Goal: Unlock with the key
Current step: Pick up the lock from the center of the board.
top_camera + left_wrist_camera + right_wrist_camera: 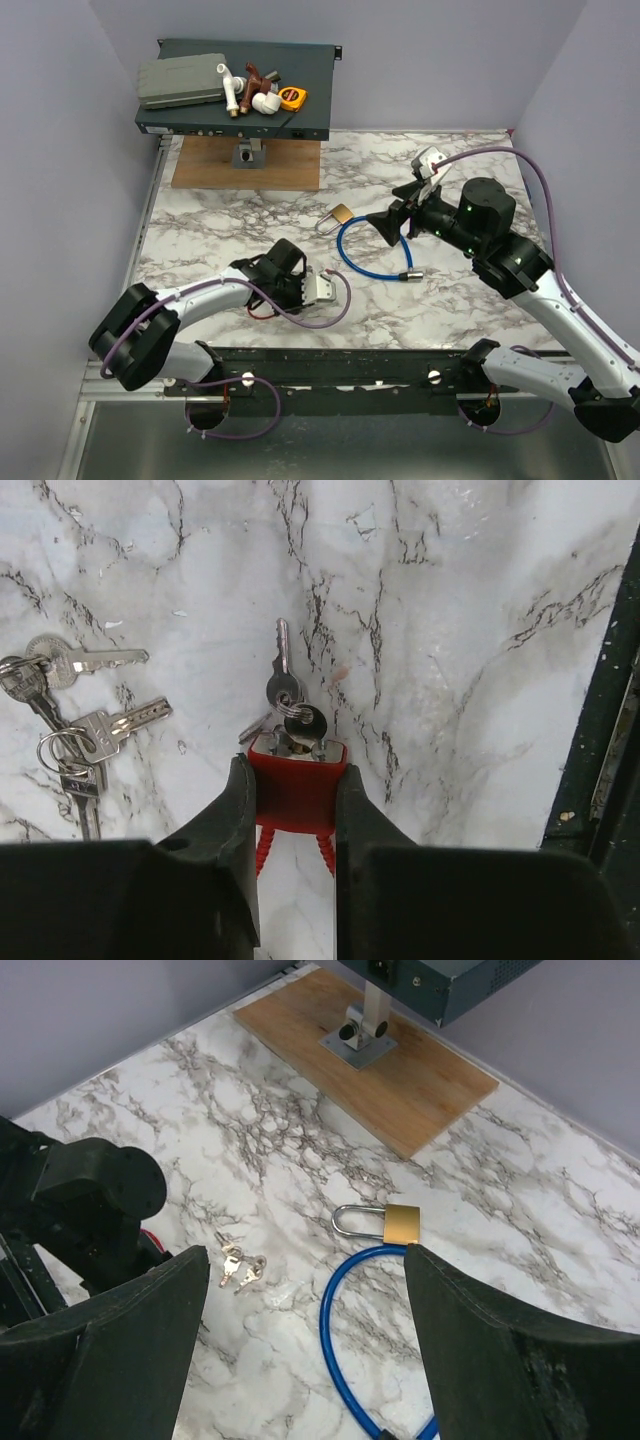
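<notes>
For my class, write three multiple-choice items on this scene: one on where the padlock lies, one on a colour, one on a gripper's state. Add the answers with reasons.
1. The brass padlock lies:
A on the table beside the blue cable
B held in the air
C hidden from every view

2. The lock clamped by the left gripper is:
A green
B red
C yellow

3. The right gripper is:
A shut on the padlock
B shut on the cable
C open and empty

Answers:
1 A, its brass body rests on the marble by the cable's loop.
2 B, the left wrist view shows red plastic between the fingers.
3 C, its fingers stand wide apart with nothing between them.
</notes>
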Controlling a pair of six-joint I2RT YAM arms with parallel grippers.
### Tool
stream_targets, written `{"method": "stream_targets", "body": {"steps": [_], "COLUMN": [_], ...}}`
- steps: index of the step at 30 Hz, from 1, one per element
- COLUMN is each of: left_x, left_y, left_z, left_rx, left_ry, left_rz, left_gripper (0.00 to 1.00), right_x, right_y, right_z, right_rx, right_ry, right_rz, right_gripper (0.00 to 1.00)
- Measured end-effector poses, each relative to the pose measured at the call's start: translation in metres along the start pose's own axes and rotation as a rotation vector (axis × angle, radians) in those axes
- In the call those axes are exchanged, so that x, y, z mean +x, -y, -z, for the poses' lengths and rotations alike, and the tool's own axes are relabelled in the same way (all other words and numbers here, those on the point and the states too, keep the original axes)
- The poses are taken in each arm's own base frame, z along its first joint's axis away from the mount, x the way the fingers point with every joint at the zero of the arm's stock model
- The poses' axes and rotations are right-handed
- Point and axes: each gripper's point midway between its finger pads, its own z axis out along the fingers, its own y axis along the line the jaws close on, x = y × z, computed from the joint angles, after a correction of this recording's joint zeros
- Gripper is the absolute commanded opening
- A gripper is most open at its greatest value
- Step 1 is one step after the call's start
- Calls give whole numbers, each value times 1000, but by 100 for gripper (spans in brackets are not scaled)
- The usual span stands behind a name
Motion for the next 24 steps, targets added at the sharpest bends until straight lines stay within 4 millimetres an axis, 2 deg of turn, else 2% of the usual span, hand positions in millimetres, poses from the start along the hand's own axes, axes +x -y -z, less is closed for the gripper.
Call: {"method": "stream_targets", "body": {"steps": [4, 7, 9, 10, 12, 14, 16, 19, 24], "left_x": [-9, -38, -76, -88, -127, -152, -167, -182, -201], "left_y": [0, -13, -29, -32, -39, -41, -44, -61, -90], "left_z": [11, 33, 62, 72, 111, 142, 164, 182, 192], "left_rx": [-11, -60, -134, -159, -247, -323, -397, -496, -567], "left_ry": [15, 70, 153, 184, 286, 360, 404, 428, 407], "left_rz": [-37, -77, -142, -167, -272, -367, -451, -521, -515], "left_gripper": [0, 0, 0, 0, 0, 0, 0, 0, 0], "right_x": [5, 10, 11, 10, 6, -1, -10, -23, -40], "right_y": [4, 10, 14, 16, 18, 17, 14, 10, 3], "right_z": [-5, -12, -17, -20, -24, -28, -32, -41, -47], "right_rx": [19, 43, 54, 58, 62, 51, 30, -5, -54], "right_ry": [-26, -47, -58, -61, -56, -41, -23, 7, 54], "right_rz": [-17, -54, -77, -86, -106, -116, -127, -145, -184], "right_gripper": [77, 77, 78, 79, 80, 80, 80, 79, 77]}}
